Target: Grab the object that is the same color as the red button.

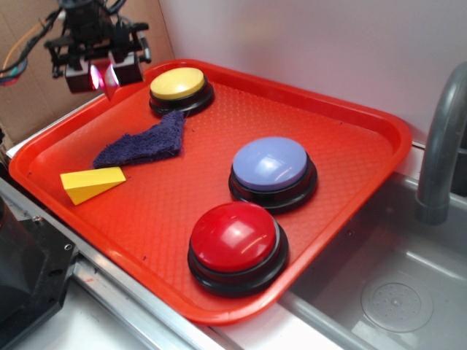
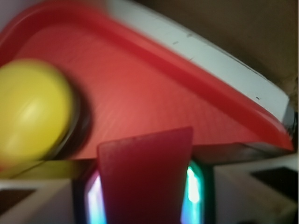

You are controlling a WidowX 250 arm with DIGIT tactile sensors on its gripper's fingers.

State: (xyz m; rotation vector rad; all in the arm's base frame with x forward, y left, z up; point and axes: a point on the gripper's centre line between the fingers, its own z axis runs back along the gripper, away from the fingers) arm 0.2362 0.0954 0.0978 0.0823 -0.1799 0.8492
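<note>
Hanging above the far left corner of the red textured plastic tray [image 1: 350, 146], the black gripper [image 1: 102, 79] pinches the small solid red wedge block [image 1: 111, 80] between its fingers; the block is clear of the tray surface. Exterior view: the large glossy red dome button on a round black base [image 1: 237, 246] sits near the tray's near edge. The lavender-blue dome button [image 1: 272, 172] stands just behind it, toward the tray's middle. The yellow dome button [image 1: 181, 89] is near the far edge, just beside the gripper. A crumpled dark blue cloth [image 1: 144, 143] lies in front of the yellow button, nearly touching its base. A yellow wedge block [image 1: 91, 183] rests near the tray's left edge, apart from the cloth. A grey metal sink [image 1: 394, 284] with a grey faucet pipe [image 1: 441, 146] lies along the tray's right side. Brown cardboard [image 1: 29, 102] stands behind the left corner.

Wrist view, blurred: the red wedge block [image 2: 145, 179] fills the lower centre, held between the gripper fingers [image 2: 93, 200], lit strips showing either side. The yellow button [image 2: 35, 112] sits left, on the tray [image 2: 154, 93]. The tray rim runs diagonally, with a white ledge [image 2: 210, 60] beyond it.
</note>
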